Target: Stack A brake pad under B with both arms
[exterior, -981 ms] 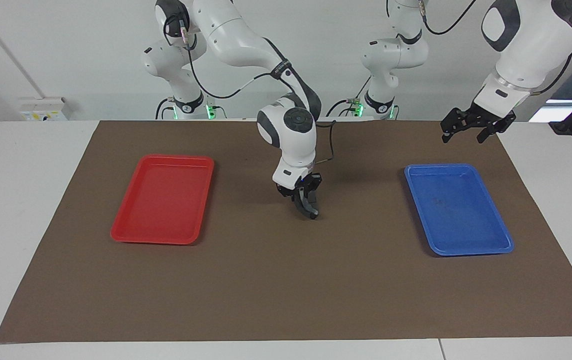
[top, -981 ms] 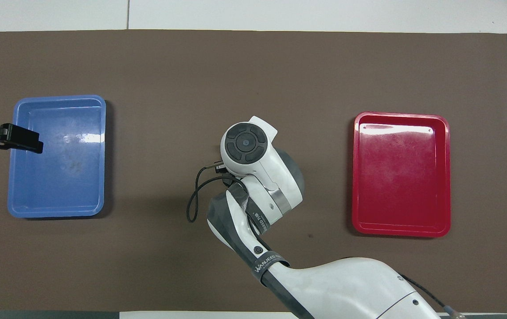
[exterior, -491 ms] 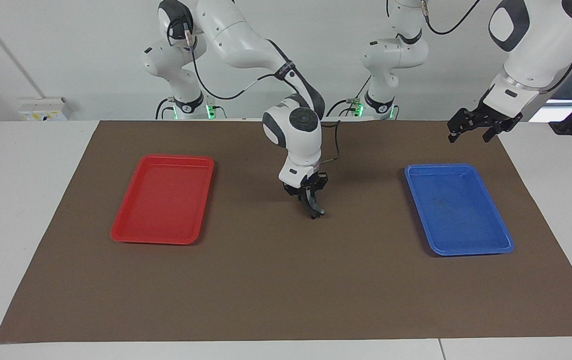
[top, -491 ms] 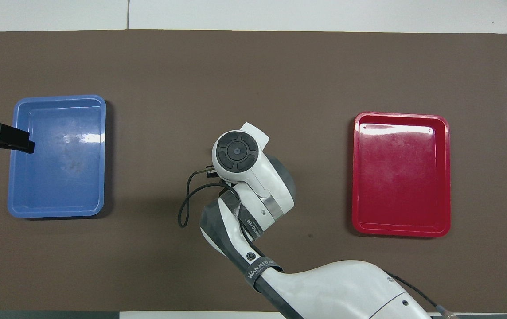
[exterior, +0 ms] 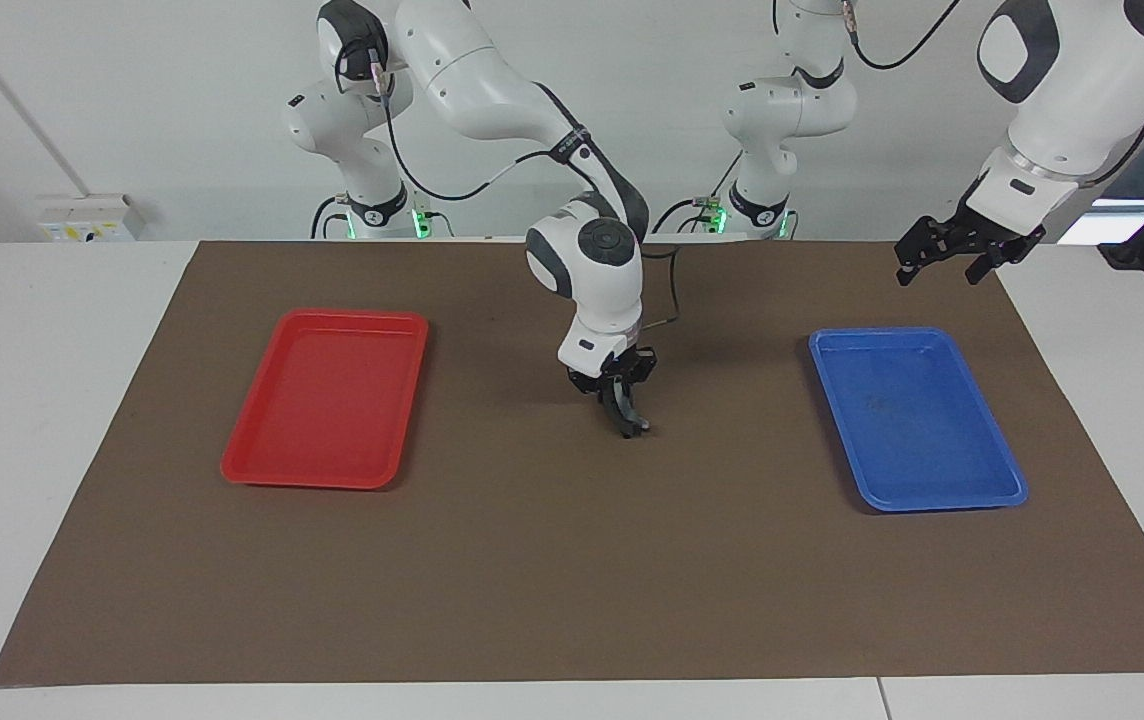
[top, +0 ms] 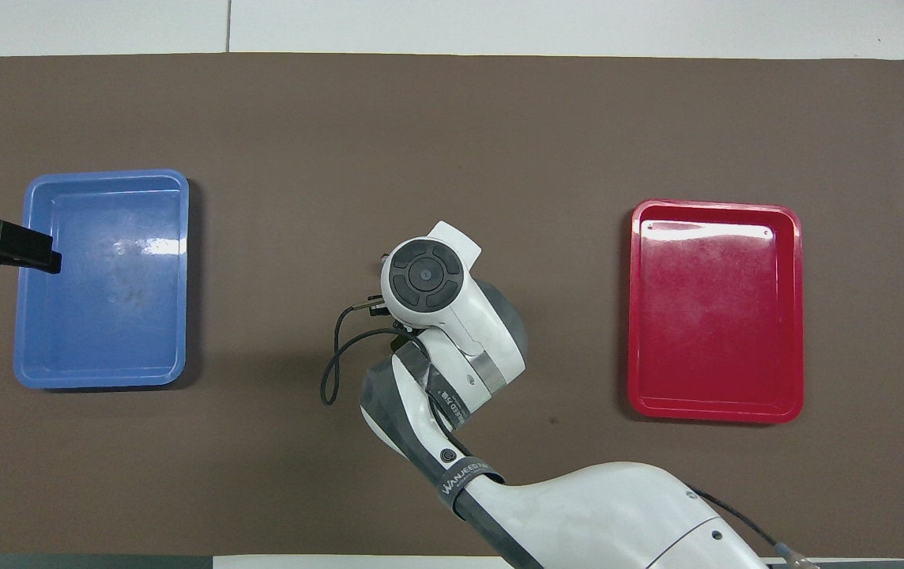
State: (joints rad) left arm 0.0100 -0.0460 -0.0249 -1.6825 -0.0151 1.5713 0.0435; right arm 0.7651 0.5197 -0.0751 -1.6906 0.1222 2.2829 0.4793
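step: the right gripper (exterior: 620,388), in the middle of the frame, is shut tight on b (exterior: 629,416), a dark curved piece that hangs down from it; b's low end is at the brown mat (exterior: 532,560); i cannot tell if it touches
a brake pad: i cannot see it in either view; it may be hidden under the right arm; both the red tray (exterior: 232,470) and the blue tray (exterior: 1007,497) hold nothing
left gripper (exterior: 944,262): waits high in the frame, fingers spread wide, holding nothing, over the mat's corner by the blue tray
next move: i think b must go on top of the small pad; for now, let go of b here at the mat
writing: a band (top: 468,476) on the right arm says "wanjeed"; the rest is too small to read
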